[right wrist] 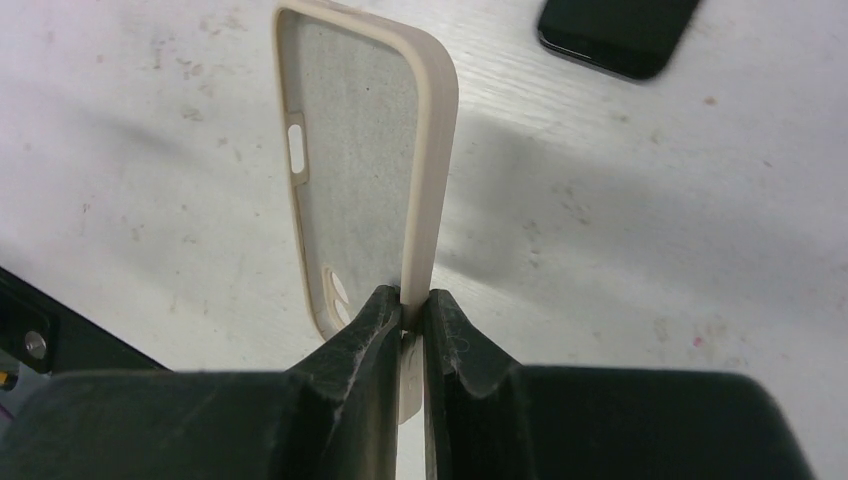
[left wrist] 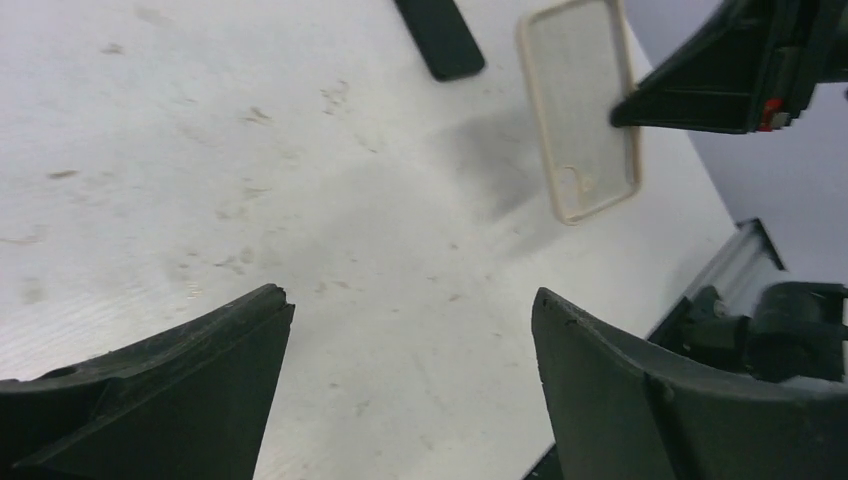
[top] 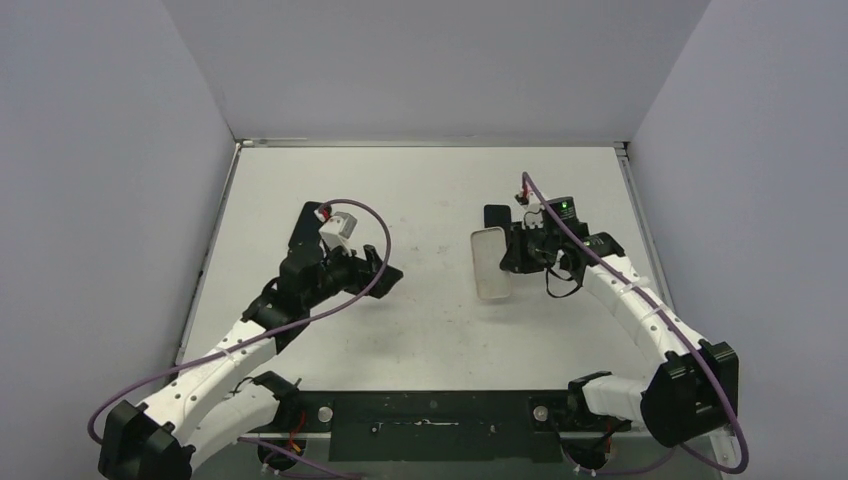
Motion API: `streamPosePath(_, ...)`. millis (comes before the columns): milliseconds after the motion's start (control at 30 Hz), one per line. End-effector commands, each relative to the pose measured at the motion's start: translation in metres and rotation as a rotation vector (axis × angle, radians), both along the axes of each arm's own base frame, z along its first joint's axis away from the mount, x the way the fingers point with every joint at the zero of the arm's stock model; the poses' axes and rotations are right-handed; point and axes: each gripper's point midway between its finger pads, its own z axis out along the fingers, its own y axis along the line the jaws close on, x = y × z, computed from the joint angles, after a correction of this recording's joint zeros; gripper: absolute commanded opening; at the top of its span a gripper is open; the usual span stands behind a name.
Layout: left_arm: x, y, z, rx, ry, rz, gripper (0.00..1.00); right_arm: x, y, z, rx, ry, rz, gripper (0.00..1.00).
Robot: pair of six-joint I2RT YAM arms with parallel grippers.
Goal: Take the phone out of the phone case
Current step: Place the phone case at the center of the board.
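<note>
The beige phone case is empty and held up off the table by one long edge; it also shows in the right wrist view and the left wrist view. My right gripper is shut on that edge of the case, also seen from above. The black phone lies flat on the table just beyond the case; it shows in the right wrist view and the left wrist view. My left gripper is open and empty, left of the case, seen from above.
The white table is walled at the back and both sides. A black mounting bar runs along the near edge between the arm bases. A metal rail edge shows at the table's side.
</note>
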Motion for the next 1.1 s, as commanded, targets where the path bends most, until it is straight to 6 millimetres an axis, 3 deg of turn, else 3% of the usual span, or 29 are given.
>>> streamPosePath(0, 0.024, 0.049, 0.019, 0.165, -0.125, 0.170, 0.91, 0.006, -0.029, -0.009, 0.021, 0.059, -0.055, 0.00)
streamPosePath(167, 0.034, 0.081, 0.021, 0.287, -0.185, 0.301, 0.97, 0.010, -0.056, -0.037, 0.045, 0.154, -0.127, 0.00)
streamPosePath(300, 0.037, 0.095, 0.015, 0.311, -0.205, 0.367, 0.97, 0.007, -0.059, -0.058, 0.043, 0.209, -0.114, 0.00)
streamPosePath(767, 0.038, 0.095, 0.024, 0.290, -0.241, 0.389, 0.97, 0.009, -0.049, -0.106, 0.130, 0.308, -0.073, 0.00)
streamPosePath(1067, 0.037, 0.093, 0.024, 0.284, -0.245, 0.378, 0.97, 0.016, -0.062, -0.128, 0.108, 0.328, -0.117, 0.00)
